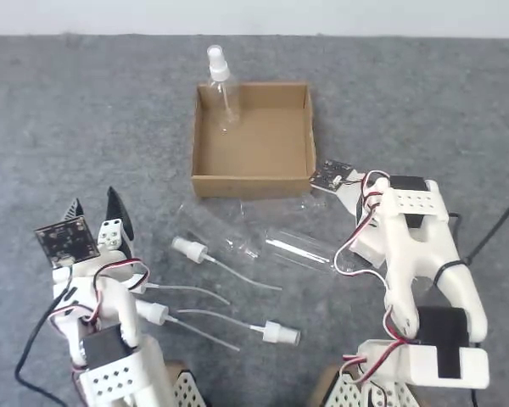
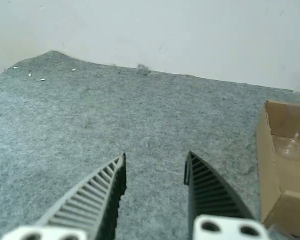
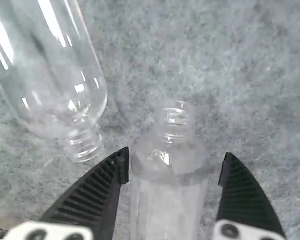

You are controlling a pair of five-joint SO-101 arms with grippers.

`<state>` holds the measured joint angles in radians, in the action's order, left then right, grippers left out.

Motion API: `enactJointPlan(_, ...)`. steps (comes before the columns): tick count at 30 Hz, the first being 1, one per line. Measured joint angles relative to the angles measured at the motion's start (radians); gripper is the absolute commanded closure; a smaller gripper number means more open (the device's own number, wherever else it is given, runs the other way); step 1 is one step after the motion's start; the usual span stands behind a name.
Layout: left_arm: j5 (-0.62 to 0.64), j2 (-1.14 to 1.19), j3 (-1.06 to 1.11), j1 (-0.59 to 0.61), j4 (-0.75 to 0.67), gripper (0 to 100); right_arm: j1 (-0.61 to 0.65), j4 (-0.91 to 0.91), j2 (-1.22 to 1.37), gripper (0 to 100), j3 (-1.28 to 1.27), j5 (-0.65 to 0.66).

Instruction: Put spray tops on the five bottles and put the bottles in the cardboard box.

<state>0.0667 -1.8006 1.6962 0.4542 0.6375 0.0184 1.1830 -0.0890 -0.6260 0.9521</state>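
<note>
A: So, which arm's nearer the uncapped one?
B: Right arm, easily. Its right hand [image 3: 175, 152] is spread, one finger each side of the clear bottle [image 3: 170, 170], at the shoulder just below the neck. Can't tell if the pads touch the plastic.
A: Axis?
B: Long axis runs straight out along the reach of the hand. Threaded neck points away from the wrist, mouth open, no top on. So imo the squeeze goes across the width, not end to end.
A: Anything crowding it?
B: Yep, a 2nd clear bottle [image 3: 50, 75] lies just beside it, slanted, neck toward the hand. It's near one finger, so closing could nudge it.
A: Other side?
B: The left hand [image 2: 156, 156] is spread too, nothing in it, over bare grey felt, well apart from the bottles. Loose spray tops [image 1: 191, 248] w/ long dip tubes lie on the desk [image 1: 51, 110] between the arms, nearer the left one.
A: And the target?
B: The cardboard box [image 1: 250, 185] sits beyond the bottles, open side up. One capped bottle [image 1: 222, 85] stands upright in its far corner. The rest look uncapped & lying down, so approx 1 of 5 done
</note>
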Motion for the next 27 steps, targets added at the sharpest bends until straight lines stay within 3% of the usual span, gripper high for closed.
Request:
enactJointPlan(4, 0.000, 0.000, 0.000, 0.000, 0.000, 82, 0.000, -0.040, 0.000, 76.9, -0.003, 0.000)
enactJointPlan(10, 0.000, 0.000, 0.000, 0.000, 0.000, 82, 0.000, -0.057, 0.000, 90.5, -0.018, 0.002)
enactJointPlan(19, 0.000, 0.000, 0.000, 0.000, 0.000, 82, 0.000, -0.029, -0.011, 91.3, -0.018, 0.000)
enactJointPlan(27, 0.000, 0.000, 0.000, 0.000, 0.000, 82, 0.048, 0.172, -0.313, 91.3, -0.018, -0.046)
